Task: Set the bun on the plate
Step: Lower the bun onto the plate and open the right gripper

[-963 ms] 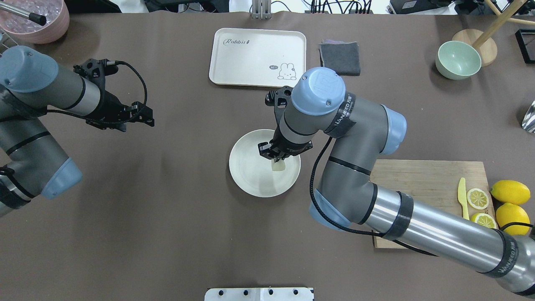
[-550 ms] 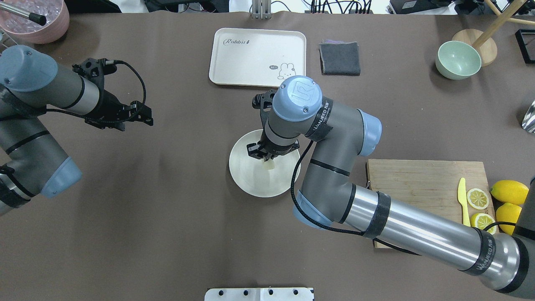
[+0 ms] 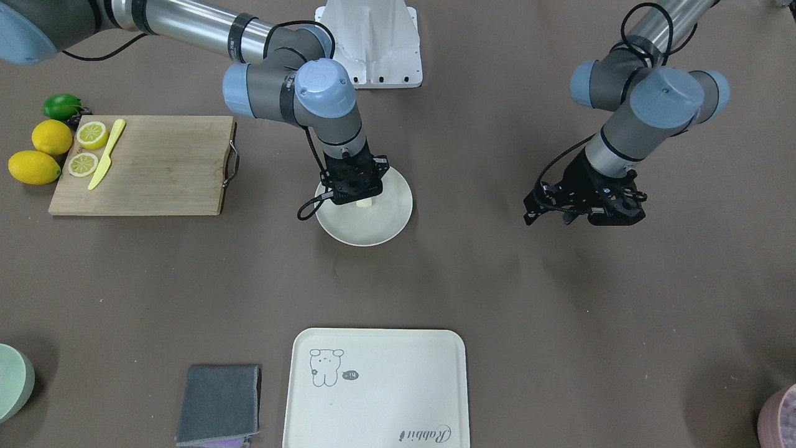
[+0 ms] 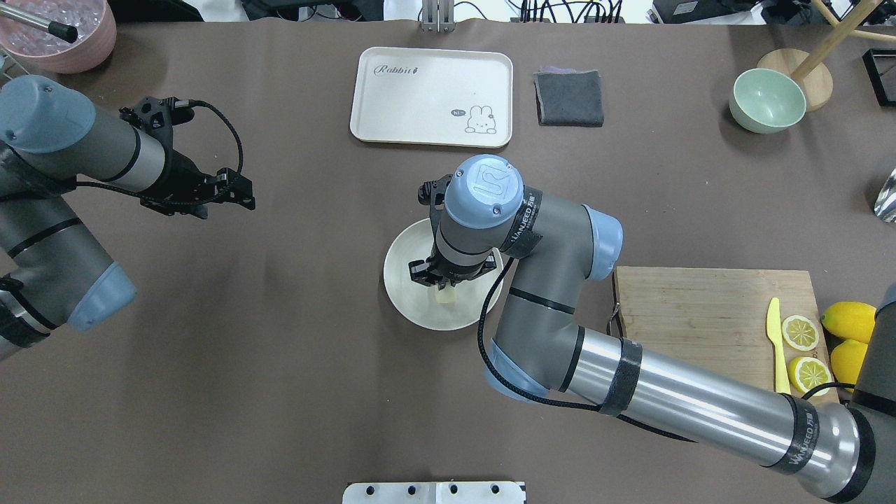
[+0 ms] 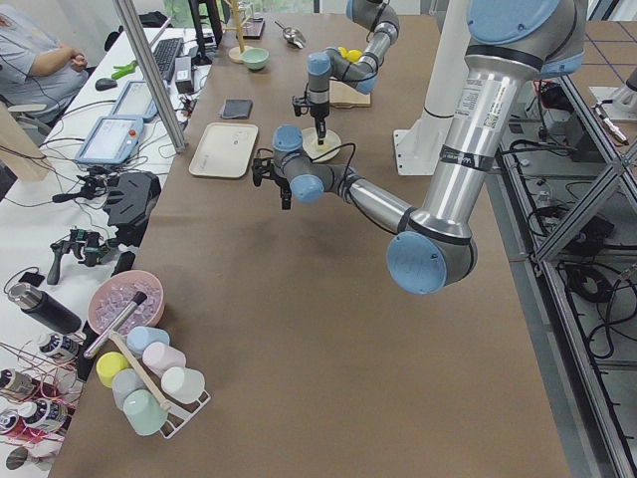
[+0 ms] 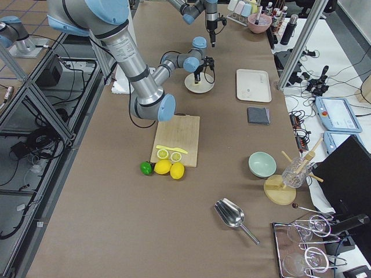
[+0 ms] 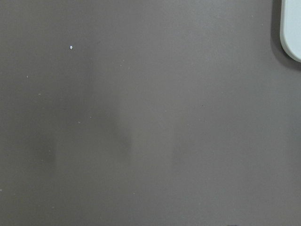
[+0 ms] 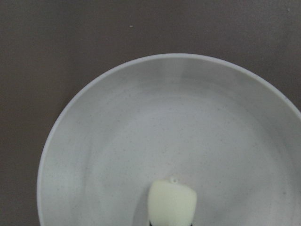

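Bun: the small pale bun sits at the tip of the right gripper. It is over the inner floor of the plate, slightly nearer the robot than the plate's middle. Whether its underside rests on the plate cannot be told.
Plate: the round off-white plate lies near the middle of the table, apart from everything else lying there.
Right gripper: it points straight down over the plate, with its fingers pinching the bun from two sides. The right wrist view shows the bun's rounded top low in the picture, with the plate all round it.
Left gripper: the left gripper hangs above bare table toward the left edge, well apart from the plate. Its fingers are spread wide.
Tray: a cream rectangular tray with a small drawing lies along the far edge near its middle. One corner of it shows in the left wrist view.
Cloth: a folded grey cloth lies just beside the tray, on its right.
Cutting board: a wooden board lies toward the right edge, near the plate but apart from it. It carries a yellow knife and two lemon slices.
Lemons: two whole lemons lie at the right edge, just beside the board.
Bowls: a pale green bowl stands toward the far right corner and a pink bowl at the far left corner.
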You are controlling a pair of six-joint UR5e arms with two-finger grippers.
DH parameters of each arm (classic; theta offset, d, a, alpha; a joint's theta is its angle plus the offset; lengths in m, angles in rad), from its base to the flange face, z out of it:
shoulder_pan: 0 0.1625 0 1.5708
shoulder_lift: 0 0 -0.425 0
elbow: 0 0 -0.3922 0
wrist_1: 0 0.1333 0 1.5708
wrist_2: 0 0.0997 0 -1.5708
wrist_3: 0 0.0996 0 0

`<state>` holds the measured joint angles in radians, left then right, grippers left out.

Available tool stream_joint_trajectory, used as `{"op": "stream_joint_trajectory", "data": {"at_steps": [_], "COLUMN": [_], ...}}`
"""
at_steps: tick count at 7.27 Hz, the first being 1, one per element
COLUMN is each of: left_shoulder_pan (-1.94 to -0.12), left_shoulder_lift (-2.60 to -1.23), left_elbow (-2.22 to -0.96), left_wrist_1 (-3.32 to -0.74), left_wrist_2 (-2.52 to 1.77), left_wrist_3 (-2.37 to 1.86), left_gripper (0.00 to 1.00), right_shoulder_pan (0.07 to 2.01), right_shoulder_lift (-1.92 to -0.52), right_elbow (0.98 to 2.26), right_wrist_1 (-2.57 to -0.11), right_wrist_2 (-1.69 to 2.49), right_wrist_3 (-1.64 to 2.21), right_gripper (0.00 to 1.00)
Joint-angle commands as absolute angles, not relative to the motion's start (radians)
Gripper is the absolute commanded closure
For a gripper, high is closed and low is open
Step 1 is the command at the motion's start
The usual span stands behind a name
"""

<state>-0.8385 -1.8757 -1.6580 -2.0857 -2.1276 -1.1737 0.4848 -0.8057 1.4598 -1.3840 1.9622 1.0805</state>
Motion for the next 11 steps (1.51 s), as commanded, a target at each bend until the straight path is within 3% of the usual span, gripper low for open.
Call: {"op": "stream_joint_trajectory", "data": {"at_steps": [1,3,6,8,11], "left_shoulder_pan": [-0.838,-0.838,-1.031,-1.219,-1.49], "left_shoulder_lift": [-1.871,-1.873,-1.871,-1.78,-1.692], "left_elbow": [-1.655,-1.651,-1.634,-1.637,-1.614], "left_wrist_1": [-2.086,-2.085,-1.993,-1.919,-1.736], "left_wrist_2": [-2.125,-2.125,-2.248,-2.312,-2.347], "left_wrist_3": [-1.175,-1.174,-0.983,-0.686,-0.116], "left_gripper": [0.1,0.1,0.09,0.04,0.03], "right_shoulder_pan": [0.482,0.5,0.796,1.027,1.323], "right_shoulder_lift": [-0.807,-0.804,-0.885,-1.096,-1.343], "right_elbow": [1.459,1.468,1.567,1.629,1.577], "right_wrist_1": [-1.384,-1.388,-1.48,-1.482,-1.482], "right_wrist_2": [1.944,1.934,2.145,2.236,2.295], "right_wrist_3": [1.095,1.101,0.995,0.698,0.17], "right_gripper": [0.02,0.01,0.0,0.0,0.0]}}
